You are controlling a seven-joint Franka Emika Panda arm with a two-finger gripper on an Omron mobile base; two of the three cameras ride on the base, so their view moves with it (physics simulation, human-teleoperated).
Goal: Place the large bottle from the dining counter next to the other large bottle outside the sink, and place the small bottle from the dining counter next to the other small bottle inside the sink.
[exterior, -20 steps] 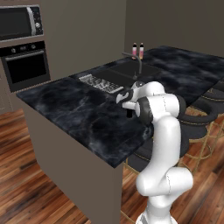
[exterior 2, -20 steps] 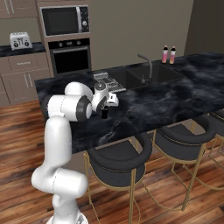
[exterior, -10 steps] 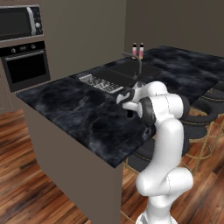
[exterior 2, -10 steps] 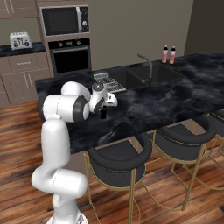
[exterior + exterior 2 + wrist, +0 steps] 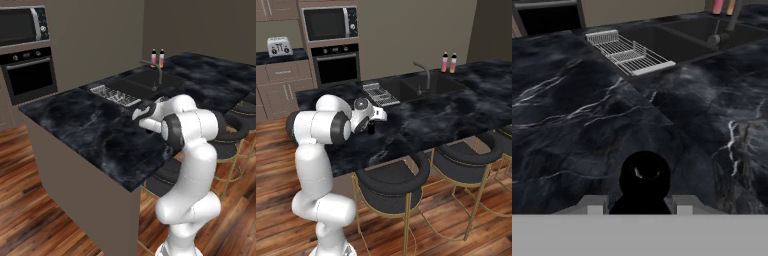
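The claw [image 5: 641, 202] is closed on the small bottle [image 5: 643, 181], an all-black bottle that sits between the two finger tips in the hand view, its round top facing the camera. In the right base view the same black bottle [image 5: 371, 128] hangs just under the claw [image 5: 372, 123], close over the dark veined tabletop [image 5: 421, 122]; whether its base touches the marble cannot be told. In the left base view the claw [image 5: 142, 119] sits at the end of the bent white arm, above the near part of the tabletop [image 5: 95, 132]. Just beyond the claw lies bare black marble with white veins, and farther ahead stands the ribbed metal drain rack [image 5: 628, 52]. Past the rack, ahead of the claw, is the sink [image 5: 428, 85], a black recessed basin, with its dark curved faucet [image 5: 423, 78] rising at the near rim. Farthest from the claw, behind the sink, two tall pink-yellow bottles [image 5: 449, 62] stand upright side by side on the tabletop, just apart from each other. Against the wall beyond the tabletop are a built-in oven [image 5: 30, 75] and a microwave [image 5: 22, 25] above it, and a toaster [image 5: 279, 46] stands on the side counter.
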